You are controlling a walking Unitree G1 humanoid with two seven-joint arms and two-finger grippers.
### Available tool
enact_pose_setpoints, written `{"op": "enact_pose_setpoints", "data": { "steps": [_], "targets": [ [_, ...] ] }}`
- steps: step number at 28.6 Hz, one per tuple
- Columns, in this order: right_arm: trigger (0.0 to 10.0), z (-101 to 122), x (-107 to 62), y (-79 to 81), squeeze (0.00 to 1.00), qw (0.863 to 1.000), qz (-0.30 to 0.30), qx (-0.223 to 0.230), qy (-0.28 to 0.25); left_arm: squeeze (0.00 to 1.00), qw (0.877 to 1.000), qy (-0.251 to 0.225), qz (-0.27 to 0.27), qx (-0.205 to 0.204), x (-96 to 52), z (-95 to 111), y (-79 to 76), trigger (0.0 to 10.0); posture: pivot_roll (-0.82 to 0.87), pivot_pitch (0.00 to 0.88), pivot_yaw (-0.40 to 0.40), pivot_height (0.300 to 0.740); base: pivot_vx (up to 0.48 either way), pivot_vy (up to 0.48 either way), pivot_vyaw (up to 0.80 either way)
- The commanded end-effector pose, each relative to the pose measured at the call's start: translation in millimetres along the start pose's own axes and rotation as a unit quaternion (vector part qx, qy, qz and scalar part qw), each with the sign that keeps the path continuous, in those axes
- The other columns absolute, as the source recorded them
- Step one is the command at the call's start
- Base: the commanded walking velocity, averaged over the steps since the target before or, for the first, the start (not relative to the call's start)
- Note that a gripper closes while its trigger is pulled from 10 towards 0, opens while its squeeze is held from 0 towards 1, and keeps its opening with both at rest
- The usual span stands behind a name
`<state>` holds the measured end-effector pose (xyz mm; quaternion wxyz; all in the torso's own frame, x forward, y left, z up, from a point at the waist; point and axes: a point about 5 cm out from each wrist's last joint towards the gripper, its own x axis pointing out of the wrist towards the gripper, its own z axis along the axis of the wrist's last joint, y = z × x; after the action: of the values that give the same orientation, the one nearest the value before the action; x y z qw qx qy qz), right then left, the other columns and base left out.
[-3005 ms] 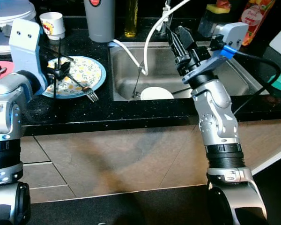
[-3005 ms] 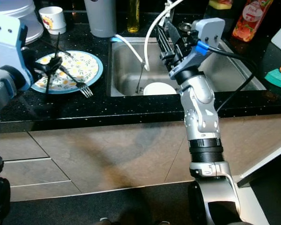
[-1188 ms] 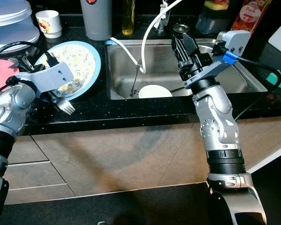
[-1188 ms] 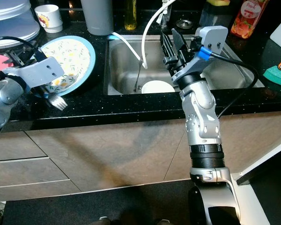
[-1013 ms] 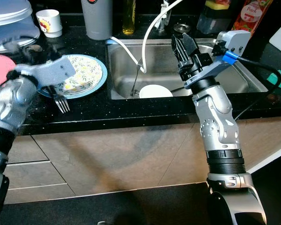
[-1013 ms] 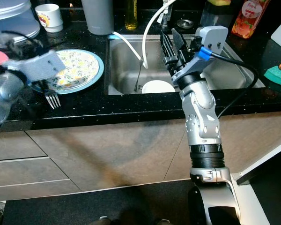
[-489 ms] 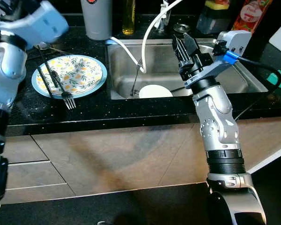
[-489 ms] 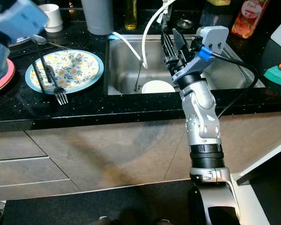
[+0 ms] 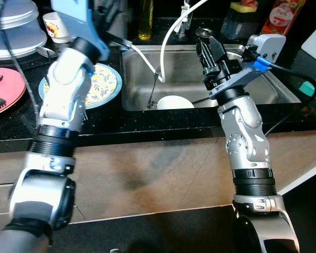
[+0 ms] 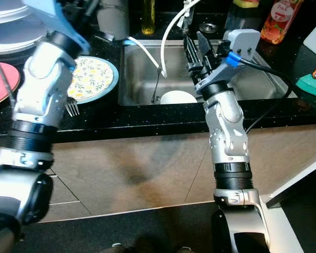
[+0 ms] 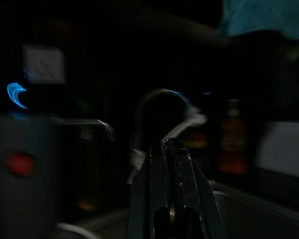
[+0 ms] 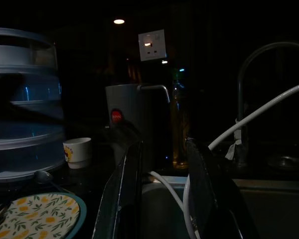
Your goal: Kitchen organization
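A floral plate with a blue rim (image 9: 108, 84) lies on the black counter left of the sink, partly hidden by my left forearm. A fork (image 10: 71, 108) rests at its front edge. In the steel sink (image 9: 258, 84) sits a white bowl (image 9: 171, 103). My left gripper (image 9: 121, 41) is raised behind the plate, beside the grey tumbler (image 10: 113, 18), pointing toward the tap; in the left wrist view its fingers (image 11: 170, 164) are pressed together on nothing. My right gripper (image 9: 208, 50) hovers over the sink, open and empty, its fingers (image 12: 127, 189) well apart.
A white hose (image 9: 168, 37) curves from the tap into the sink. A pink plate (image 9: 5, 89), a stacked steamer (image 9: 16, 26) and a white mug (image 9: 55, 26) stand at the left. Bottles (image 9: 282, 16) and a sponge (image 9: 242, 8) line the back right.
My left arm has swung up from over the plate toward the tumbler and sink, so its forearm now crosses the plate. The plate lies still, but the fork has shifted to the left. The right arm has not moved.
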<state>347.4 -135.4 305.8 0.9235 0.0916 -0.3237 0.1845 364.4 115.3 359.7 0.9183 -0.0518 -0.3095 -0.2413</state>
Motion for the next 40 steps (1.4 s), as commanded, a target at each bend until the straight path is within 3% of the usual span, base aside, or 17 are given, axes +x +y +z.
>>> {"op": "enact_pose_setpoints", "data": {
  "steps": [1, 2, 5, 7, 8, 9, 16, 21, 23, 24, 25, 26, 27, 29, 31, 35, 40],
  "targets": [
    [10.0, 4, -1.8, -2.1, 0.00, 1.000, -0.005, -0.001, -0.008, 0.37, 0.999, 0.026, 0.010, -0.027, -2.3, -10, 2.2, 10.0, 0.18, 0.101, -0.008, 0.740, 0.000, 0.000, 0.00],
    [10.0, 4, -2.2, -2.5, 0.00, 1.000, -0.005, -0.001, -0.008, 1.00, 0.998, 0.038, 0.021, -0.049, -4.0, -17, 2.4, 10.0, 0.17, 0.099, -0.007, 0.740, 0.000, 0.000, 0.00],
    [10.0, 5, -2.9, -2.8, 0.00, 1.000, -0.006, -0.002, -0.008, 1.00, 0.994, 0.041, 0.029, -0.099, -8.2, -23, 1.7, 10.0, 0.17, 0.099, -0.009, 0.740, 0.000, 0.000, 0.00],
    [10.0, 4, -3.3, -2.7, 0.00, 1.000, -0.006, -0.001, -0.007, 1.00, 0.987, 0.038, 0.029, -0.155, -13.5, -25, 2.4, 10.0, 0.17, 0.099, -0.009, 0.740, 0.000, 0.000, 0.00],
    [10.0, 4, -3.3, -2.7, 0.00, 1.000, -0.006, -0.001, -0.007, 1.00, 0.987, 0.038, 0.029, -0.155, -13.5, -25, 2.4, 10.0, 0.17, 0.099, -0.009, 0.740, 0.000, 0.000, 0.00],
    [10.0, 4, -3.0, -2.3, 0.00, 1.000, -0.005, -0.001, -0.006, 0.00, 0.982, 0.033, 0.035, -0.182, -17.4, -24, 6.5, 10.0, 0.17, 0.099, -0.009, 0.740, 0.000, 0.000, 0.00],
    [10.0, 4, -1.7, 0.1, 0.00, 1.000, 0.000, 0.003, -0.008, 0.00, 0.972, -0.011, 0.040, -0.233, -27.3, -6, 20.3, 10.0, 0.18, 0.090, -0.021, 0.740, 0.000, 0.000, 0.00],
    [10.0, 4, -1.8, 0.7, 0.00, 1.000, 0.002, 0.004, -0.007, 0.00, 0.976, -0.009, 0.044, -0.212, -30.9, 1, 25.1, 10.0, 0.18, 0.092, -0.024, 0.740, 0.000, 0.000, 0.00],
    [10.0, 4, -1.8, 0.8, 0.00, 1.000, 0.003, 0.004, -0.007, 0.00, 0.985, 0.004, 0.049, -0.168, -33.4, 4, 28.5, 10.0, 0.18, 0.094, -0.025, 0.740, 0.000, 0.000, 0.00],
    [10.0, 4, -1.8, 0.5, 0.00, 1.000, 0.003, 0.003, -0.006, 0.00, 0.992, 0.037, 0.067, -0.099, -34.9, 2, 33.1, 10.0, 0.18, 0.096, -0.025, 0.740, 0.000, 0.000, 0.00],
    [10.0, 4, -1.8, 0.5, 0.00, 1.000, 0.003, 0.003, -0.006, 0.00, 0.992, 0.037, 0.067, -0.099, -34.9, 2, 33.1, 10.0, 0.18, 0.096, -0.025, 0.740, 0.000, 0.000, 0.00],
    [10.0, 4, -2.0, 0.0, 0.00, 1.000, 0.003, 0.003, -0.006, 0.00, 0.989, 0.111, 0.093, 0.002, -36.9, -6, 40.4, 10.0, 0.18, 0.097, -0.025, 0.740, 0.000, 0.000, 0.00],
    [10.0, 4, -2.0, 0.0, 0.00, 1.000, 0.003, 0.003, -0.006, 0.00, 0.989, 0.111, 0.093, 0.002, -36.9, -6, 40.4, 10.0, 0.18, 0.097, -0.025, 0.740, 0.000, 0.000, 0.00],
    [10.0, 3, -3.6, 0.1, 0.00, 1.000, 0.001, 0.002, -0.003, 0.00, 0.978, 0.156, 0.099, 0.092, -46.2, -5, 47.2, 10.0, 0.19, 0.100, -0.025, 0.740, 0.000, 0.000, 0.00],
    [10.0, 3, -4.5, 0.1, 0.00, 1.000, 0.000, 0.003, -0.002, 0.00, 0.979, 0.152, 0.101, 0.096, -48.2, 1, 48.0, 10.0, 0.19, 0.102, -0.027, 0.740, 0.000, 0.000, 0.00],
    [10.0, -2, -9.0, 1.3, 0.00, 1.000, -0.002, 0.010, 0.007, 0.00, 0.972, 0.130, 0.110, 0.163, -52.1, 19, 51.3, 10.0, 0.20, 0.107, -0.043, 0.740, 0.000, 0.000, 0.00],
    [10.0, -3, -11.4, 3.9, 0.00, 1.000, -0.002, 0.013, 0.011, 0.00, 0.966, 0.139, 0.157, 0.154, -56.8, 17, 55.4, 10.0, 0.20, 0.109, -0.048, 0.740, 0.000, 0.000, 0.00]
  ]
}}
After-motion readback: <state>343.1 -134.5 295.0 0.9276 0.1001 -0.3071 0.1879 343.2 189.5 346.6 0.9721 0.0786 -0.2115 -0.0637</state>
